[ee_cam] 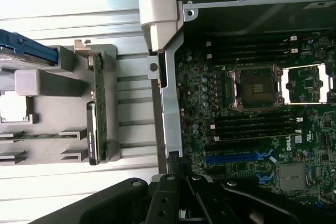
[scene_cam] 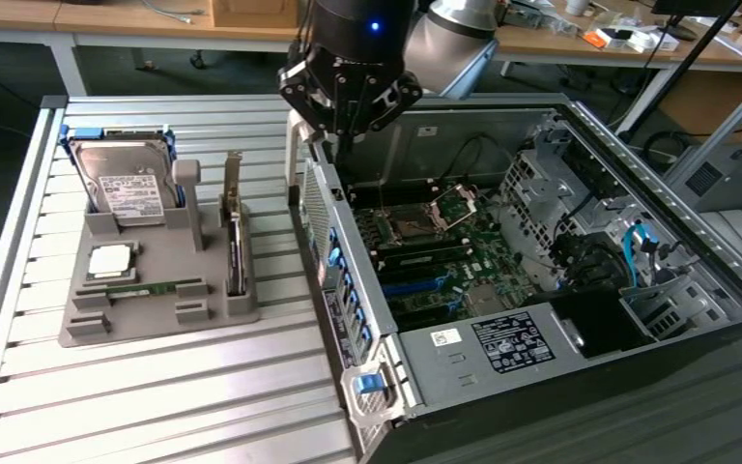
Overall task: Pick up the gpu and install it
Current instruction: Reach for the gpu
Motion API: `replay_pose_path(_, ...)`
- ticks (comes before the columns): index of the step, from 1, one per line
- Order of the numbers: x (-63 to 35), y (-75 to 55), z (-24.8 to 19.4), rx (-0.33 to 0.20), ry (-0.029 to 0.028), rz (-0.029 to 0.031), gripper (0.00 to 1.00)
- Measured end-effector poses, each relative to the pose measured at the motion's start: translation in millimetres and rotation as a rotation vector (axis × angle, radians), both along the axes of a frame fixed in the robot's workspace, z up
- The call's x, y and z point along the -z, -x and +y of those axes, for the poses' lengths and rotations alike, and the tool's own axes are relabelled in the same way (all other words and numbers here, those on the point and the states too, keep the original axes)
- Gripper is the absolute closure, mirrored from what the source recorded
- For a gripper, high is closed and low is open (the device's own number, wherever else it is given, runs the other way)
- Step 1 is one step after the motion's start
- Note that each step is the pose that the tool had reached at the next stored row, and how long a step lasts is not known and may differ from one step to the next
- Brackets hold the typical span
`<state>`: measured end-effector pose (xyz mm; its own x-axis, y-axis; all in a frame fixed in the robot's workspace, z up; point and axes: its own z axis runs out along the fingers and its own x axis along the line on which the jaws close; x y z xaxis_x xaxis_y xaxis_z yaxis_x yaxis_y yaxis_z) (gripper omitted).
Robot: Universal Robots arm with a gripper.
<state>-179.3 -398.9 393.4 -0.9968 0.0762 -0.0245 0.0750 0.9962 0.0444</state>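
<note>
You've got a grey holder tray [scene_cam: 88, 333] [ee_cam: 52, 103] on the slatted metal desk [scene_cam: 152, 406] [ee_cam: 131, 3], on the exterior view's left. In the tray:
- the hard drive [scene_cam: 124, 184] w/ blue side rails stands upright at the far end
- a CPU chip [scene_cam: 111, 259] lies flat in its recess, nearer the camera
- a thin memory stick [scene_cam: 152, 287] [ee_cam: 47, 135] sits in a slot just in front of that
- the gpu [scene_cam: 233, 246] [ee_cam: 97, 108] stands on its long edge in the slot along the tray's side nearest the PC, silver bracket at the far end, sticking up

The open PC case [scene_cam: 680, 222] lies on its side on the exterior view's right, just beside the tray. The motherboard [scene_cam: 436, 251] [ee_cam: 252, 129] is exposed inside, w/ the CPU socket [scene_cam: 410, 224] [ee_cam: 254, 87] open near its far part. A boxy unit w/ a black label [scene_cam: 513, 343] sits at the near end.

The arm comes in from the top of the exterior view, wrist pointing approx. straight down. Your tool [scene_cam: 343, 143] [ee_cam: 184, 198] hangs over the far end of the case wall nearest the tray. Its fingers are pinched fully together w/ nothing between them. It's apart from the gpu, not touching it, so the card is in its tray slot, not picked up.
</note>
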Motion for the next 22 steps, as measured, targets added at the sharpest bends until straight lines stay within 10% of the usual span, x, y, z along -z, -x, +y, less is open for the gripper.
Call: replay_pose_path(22,0.0,11.7,0.0,0.0,0.0,0.0,0.89)
